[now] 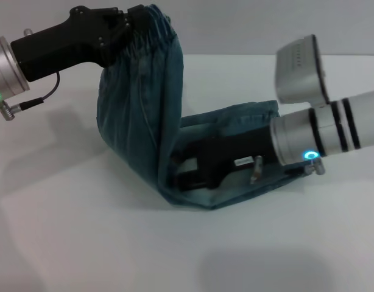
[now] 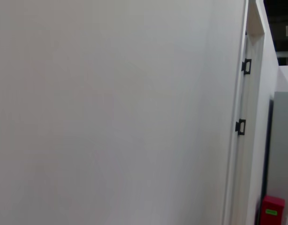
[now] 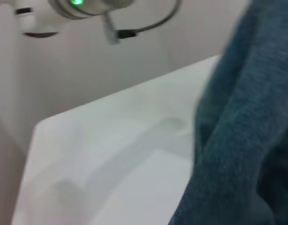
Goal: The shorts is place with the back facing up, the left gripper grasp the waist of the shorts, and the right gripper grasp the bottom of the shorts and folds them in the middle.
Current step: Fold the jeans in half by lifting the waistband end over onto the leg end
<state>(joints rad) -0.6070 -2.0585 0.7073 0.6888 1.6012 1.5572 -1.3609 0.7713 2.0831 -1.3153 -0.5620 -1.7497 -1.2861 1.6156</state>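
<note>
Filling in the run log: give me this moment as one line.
left gripper: shut on waist, raised | right gripper: low on shorts, grip unclear | fold: underway

**White tabletop against a pale wall, cabinet to one side**

A plain white table [image 1: 83, 243] is seen across the head view, and soft grey shadows are cast on it. A pale wall [image 1: 248, 24] is seen behind it. In the left wrist view, a white panel [image 2: 111, 112] with two small black fittings [image 2: 240, 126] is shown, and a red box [image 2: 272, 211] is glimpsed beyond it.
</note>
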